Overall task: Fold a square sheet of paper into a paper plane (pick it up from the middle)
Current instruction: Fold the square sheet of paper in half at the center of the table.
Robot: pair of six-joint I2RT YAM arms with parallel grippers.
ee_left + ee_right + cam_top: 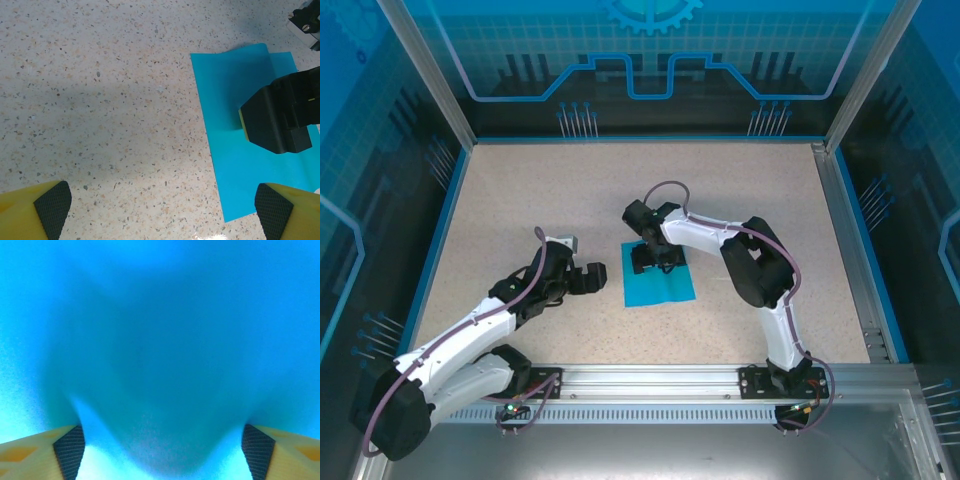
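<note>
Top external, paper: flat at the desk centre, where either of my arms reaches it.
Right jaws: I press them, spread wide, on the paper's middle, likely to pinch up a ridge.
Left jaws: I hold them open near its left edge, ready to help.

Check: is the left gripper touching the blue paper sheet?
Apart. The top external view shows a strip of bare table between the left gripper, jaws open, and the left edge of the square sheet of paper.
</note>
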